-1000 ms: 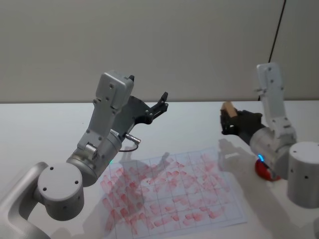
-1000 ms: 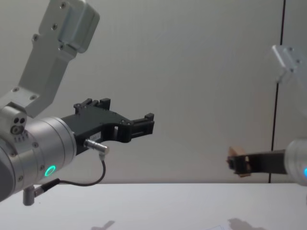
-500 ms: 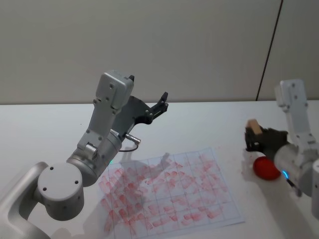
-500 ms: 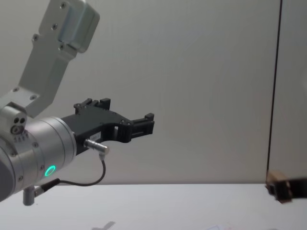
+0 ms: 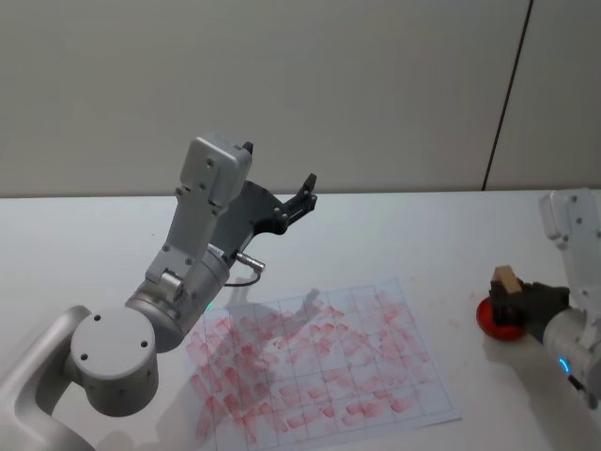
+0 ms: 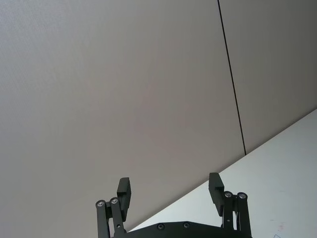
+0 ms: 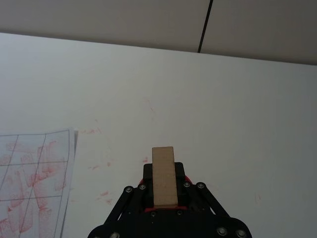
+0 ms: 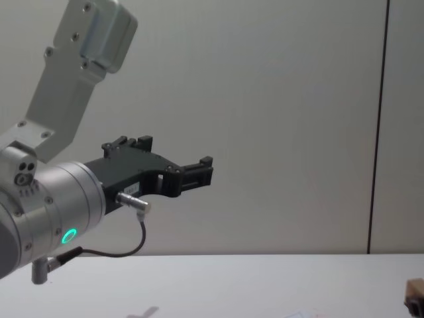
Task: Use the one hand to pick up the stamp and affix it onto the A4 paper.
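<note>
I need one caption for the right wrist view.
Right gripper holds the stamp above the white table.

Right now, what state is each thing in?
Right gripper: shut on the stamp, low over the ink pad.
Stamp: clamped, upright.
Ink pad: red, open, right of the paper.
Paper: flat, covered with red stamp marks.
Left gripper: open, empty, raised off the table.

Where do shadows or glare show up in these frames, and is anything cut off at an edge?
Head view: the left gripper casts a soft shadow on the A4 paper; no glare. Chest view: even light on the wall, the stamp clipped at the edge. Right wrist view: the stamp and table evenly lit, sharp.
</note>
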`<move>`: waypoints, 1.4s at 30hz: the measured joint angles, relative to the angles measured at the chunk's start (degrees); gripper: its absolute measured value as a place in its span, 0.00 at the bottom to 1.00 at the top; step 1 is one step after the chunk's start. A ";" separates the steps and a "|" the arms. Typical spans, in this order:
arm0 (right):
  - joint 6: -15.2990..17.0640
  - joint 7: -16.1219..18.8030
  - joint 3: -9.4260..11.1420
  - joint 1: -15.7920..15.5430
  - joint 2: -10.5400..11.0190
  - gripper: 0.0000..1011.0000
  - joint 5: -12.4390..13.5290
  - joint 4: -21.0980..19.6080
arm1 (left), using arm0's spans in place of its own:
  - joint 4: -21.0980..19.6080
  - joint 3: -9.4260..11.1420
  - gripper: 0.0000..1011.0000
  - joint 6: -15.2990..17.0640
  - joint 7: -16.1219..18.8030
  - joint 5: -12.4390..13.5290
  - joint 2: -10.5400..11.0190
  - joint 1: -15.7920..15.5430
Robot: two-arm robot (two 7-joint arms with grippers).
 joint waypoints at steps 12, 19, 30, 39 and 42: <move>0.59 0.45 0.61 -1.06 0.48 0.33 0.03 0.71 | 0.00 0.00 0.99 0.00 0.00 0.00 0.00 0.00; -1.00 1.14 0.75 -1.05 0.48 0.56 -0.40 1.38 | 0.00 0.00 0.99 0.00 0.00 0.00 0.00 0.00; -6.48 1.90 0.96 -1.53 0.71 0.90 -1.83 0.44 | 0.00 0.00 0.99 0.00 0.00 0.00 0.00 0.00; -12.48 2.41 1.11 -2.61 1.41 0.99 -3.69 -1.64 | 0.00 0.00 0.99 0.00 0.00 0.00 0.00 0.00; -14.52 2.56 1.15 -3.04 1.70 0.99 -4.43 -2.41 | 0.00 0.00 0.99 0.00 0.00 0.00 0.00 0.00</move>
